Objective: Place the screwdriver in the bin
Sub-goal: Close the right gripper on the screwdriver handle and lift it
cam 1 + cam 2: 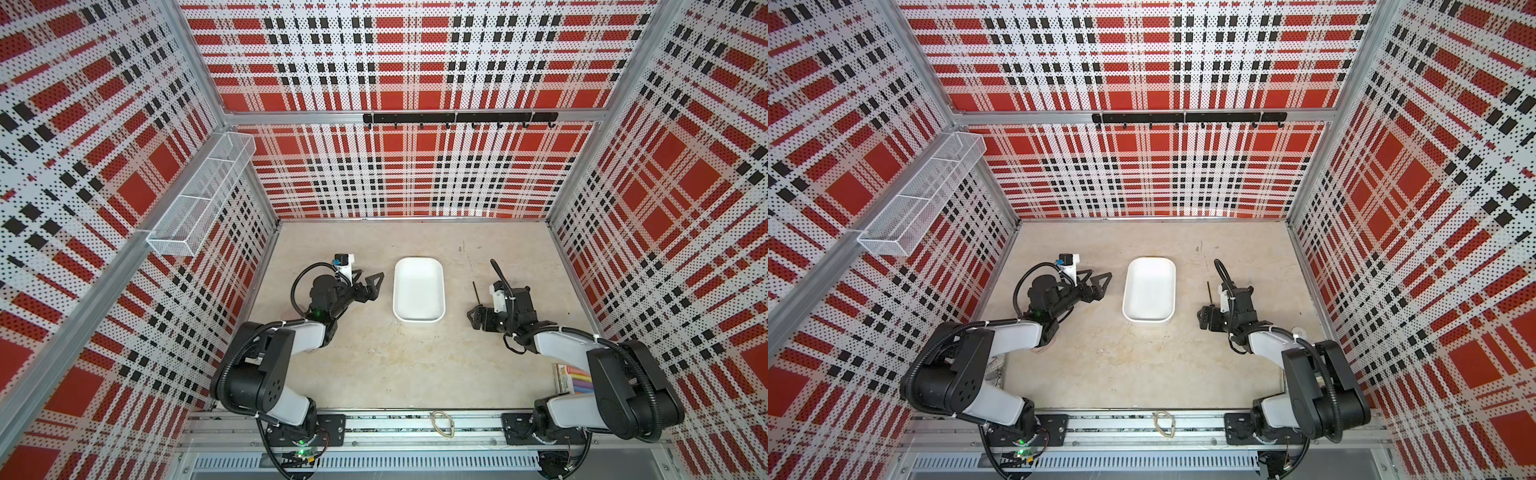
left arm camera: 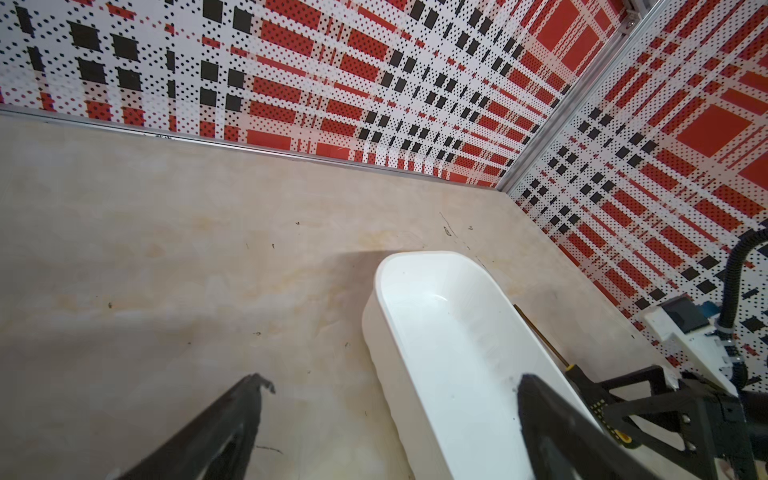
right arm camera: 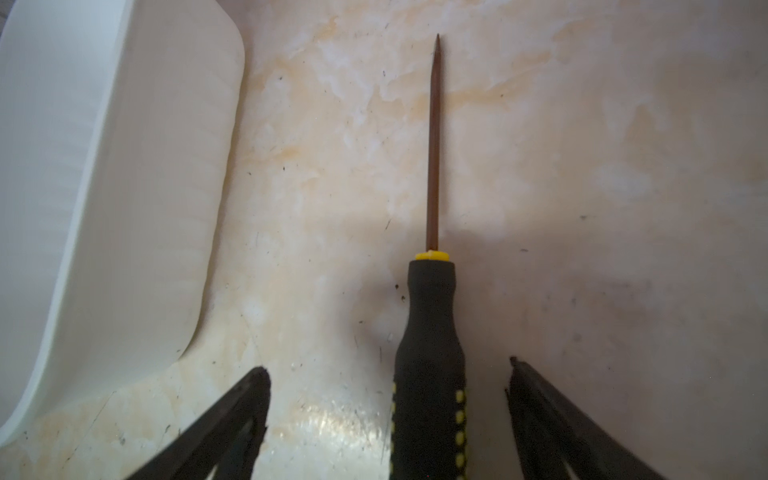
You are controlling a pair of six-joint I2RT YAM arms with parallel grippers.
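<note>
Beside the bin (image 3: 104, 187), on the table (image 3: 602, 166), lies the screwdriver (image 3: 430, 332); my right gripper (image 3: 387, 370) straddles its handle, jaws apart; I judge it light, rigid, best gripped at the rubbery handle

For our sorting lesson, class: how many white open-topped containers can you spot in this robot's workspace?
2. The bin sits at the middle of the table; the wire-mesh basket hangs on the left wall. Others may be hidden from view.

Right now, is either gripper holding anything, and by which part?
Nothing held. Right gripper open, fingers either side of screwdriver handle, not touching. Left gripper open, empty.
</note>
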